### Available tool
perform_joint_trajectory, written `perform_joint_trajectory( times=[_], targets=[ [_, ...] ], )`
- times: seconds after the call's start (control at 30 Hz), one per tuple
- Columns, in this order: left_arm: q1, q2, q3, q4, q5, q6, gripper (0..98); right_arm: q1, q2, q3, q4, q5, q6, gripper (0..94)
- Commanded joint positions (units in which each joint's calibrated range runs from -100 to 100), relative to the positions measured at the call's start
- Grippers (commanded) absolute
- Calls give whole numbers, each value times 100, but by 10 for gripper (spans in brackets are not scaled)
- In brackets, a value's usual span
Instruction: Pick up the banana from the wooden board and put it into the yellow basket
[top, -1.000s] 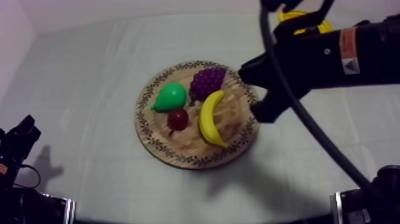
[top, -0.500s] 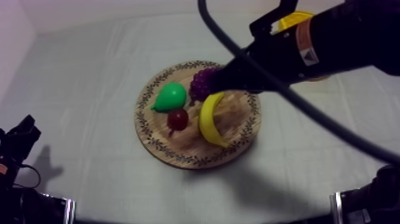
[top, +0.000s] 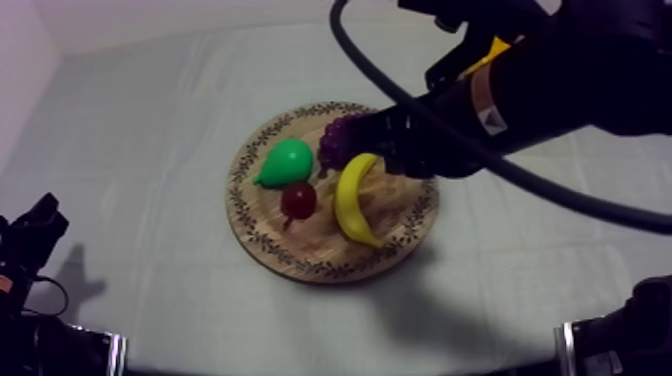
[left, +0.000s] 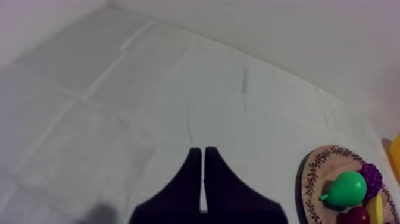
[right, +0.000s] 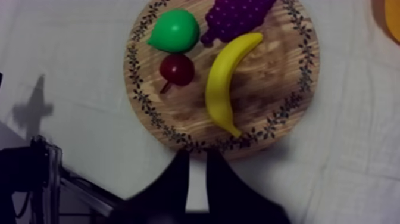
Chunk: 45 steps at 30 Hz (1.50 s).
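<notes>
On wooden board (top: 262, 240): banana (top: 348, 200) flat, between small red fruit (top: 298, 200) and rim. Long axis runs from grapes (top: 335, 145) toward my right gripper (right: 196, 154), curve bulging toward that fruit. Right gripper: 2 fingers together, narrow wedge, empty. My left gripper (left: 199, 150) likewise closed, over cloth (left: 119, 89).

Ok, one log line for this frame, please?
right gripper: shut, above wooden board edge | banana: lying on board, ungrasped | left gripper: shut, over cloth
</notes>
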<state>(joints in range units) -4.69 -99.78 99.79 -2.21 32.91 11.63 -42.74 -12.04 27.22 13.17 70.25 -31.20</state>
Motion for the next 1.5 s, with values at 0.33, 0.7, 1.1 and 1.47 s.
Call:
perform_joint_trajectory(
  times=[0.33, 0.7, 1.1, 1.47],
  targets=[
    [2, -5, -1, 3, -1, 0, 1, 110, 169, -361, -48, 90, -199, 113],
    [2, -5, -1, 3, -1, 1, 1, 201, 160, -335, -110, -5, -95, 282],
    [2, -5, -1, 3, -1, 2, 1, 289, 148, -193, -289, -408, 296, 821],
    [2, -5, -1, 3, -1, 2, 1, 459, 541, -98, -422, -594, 409, 824]
  ],
)
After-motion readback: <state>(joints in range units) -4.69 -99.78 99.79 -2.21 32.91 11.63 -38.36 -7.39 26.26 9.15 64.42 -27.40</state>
